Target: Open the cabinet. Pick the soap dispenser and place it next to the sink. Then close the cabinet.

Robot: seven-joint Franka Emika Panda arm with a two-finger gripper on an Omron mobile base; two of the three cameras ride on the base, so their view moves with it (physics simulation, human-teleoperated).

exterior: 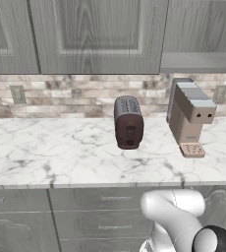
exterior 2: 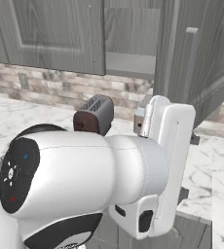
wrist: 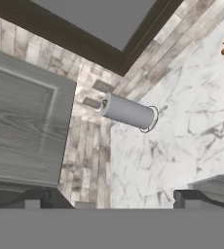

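Showing the cabinet already opened, its door swung out with the slim upright handle facing the room and the plain grey shelf laid bare. Leaving the soap dispenser unplaced: on the part of the shelf in view, nothing recognisable as it.

Holding the gripper with its fingers spread wide apart, clamping nothing and touching nothing. Looking ahead of the fingertips, well apart from them, at a grey cylinder with a ringed foot, standing on the marble counter close to the brick wall; too plain to tell whether dispenser or some other item. Lying off to one side of the fingers, a grey panelled door.

Judging the step in hand as finding and approaching the dispenser. Doing it well probably meaning: confirming the target before committing, keeping the fingers fully spread during the approach, bringing one finger to each side of the body rather than the pump, and closing only once the body sits squarely between them. Also steering clear of the open door's edge, the toaster and the coffee machine standing on the counter beneath the shelf.
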